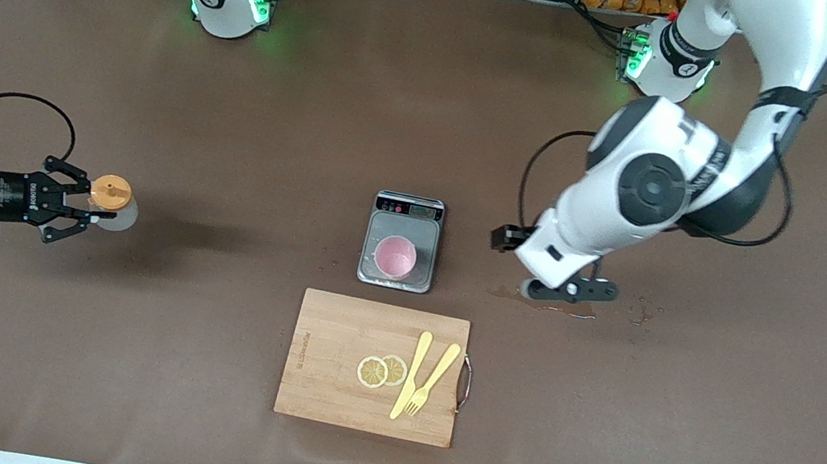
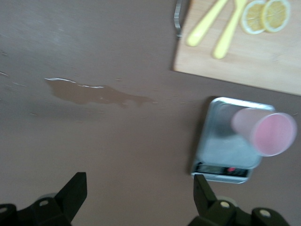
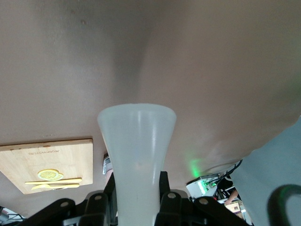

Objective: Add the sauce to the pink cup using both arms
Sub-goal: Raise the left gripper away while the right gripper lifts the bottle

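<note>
The sauce bottle (image 1: 113, 201), translucent with an orange cap, is held in the air at the right arm's end of the table. My right gripper (image 1: 85, 207) is shut on its body, which fills the right wrist view (image 3: 138, 150) between the black fingers (image 3: 163, 186). The pink cup (image 1: 395, 256) stands on the steel scale plate (image 1: 381, 227) at the table's middle. It also shows in the left wrist view (image 2: 270, 134). My left gripper (image 1: 570, 290) is open and empty, high over a brown spill stain (image 1: 511, 296), beside the scale toward the left arm's end.
A wooden cutting board (image 1: 325, 367) lies nearer the front camera than the scale, with two lemon slices (image 1: 381, 371), a yellow knife and a yellow fork (image 1: 431, 380). The spill stain also shows in the left wrist view (image 2: 94, 93).
</note>
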{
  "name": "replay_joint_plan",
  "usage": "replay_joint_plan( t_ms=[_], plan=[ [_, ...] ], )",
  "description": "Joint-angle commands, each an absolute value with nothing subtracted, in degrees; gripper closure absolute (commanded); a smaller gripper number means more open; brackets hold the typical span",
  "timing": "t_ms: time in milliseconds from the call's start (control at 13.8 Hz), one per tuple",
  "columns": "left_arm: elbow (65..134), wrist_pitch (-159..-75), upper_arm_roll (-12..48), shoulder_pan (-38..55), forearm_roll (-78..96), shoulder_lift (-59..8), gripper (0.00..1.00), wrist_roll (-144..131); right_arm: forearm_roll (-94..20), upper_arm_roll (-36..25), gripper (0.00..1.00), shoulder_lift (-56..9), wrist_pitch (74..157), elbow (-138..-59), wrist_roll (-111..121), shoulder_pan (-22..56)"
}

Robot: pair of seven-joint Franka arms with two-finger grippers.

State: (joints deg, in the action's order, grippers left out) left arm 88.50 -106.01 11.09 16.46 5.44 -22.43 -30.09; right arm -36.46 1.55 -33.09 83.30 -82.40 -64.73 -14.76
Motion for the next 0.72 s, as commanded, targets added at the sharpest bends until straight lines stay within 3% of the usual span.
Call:
replay_joint_plan(
  t_ms=[0, 361, 650],
  plan=[
    [95.79, -103.90, 11.69, 13.45, 6.68, -15.74, 0.00, -23.75, -35.77, 1.05, 0.77, -30.24, 84.63, -83.94, -69.51, -11.79],
    [106.60, -101.69, 11.60, 12.13, 6.42, -4.95, 0.00, -18.28, -28.85, 1.14, 0.77, -27.78, 88.68, -83.85, -80.39, -3.80],
    [107.05, -99.32, 11.43, 8.18, 5.98, -0.89, 0.00, -12.33, -27.51, 1.14, 0.77, -26.72, 88.95, -83.59, -88.31, 0.69]
  ],
)
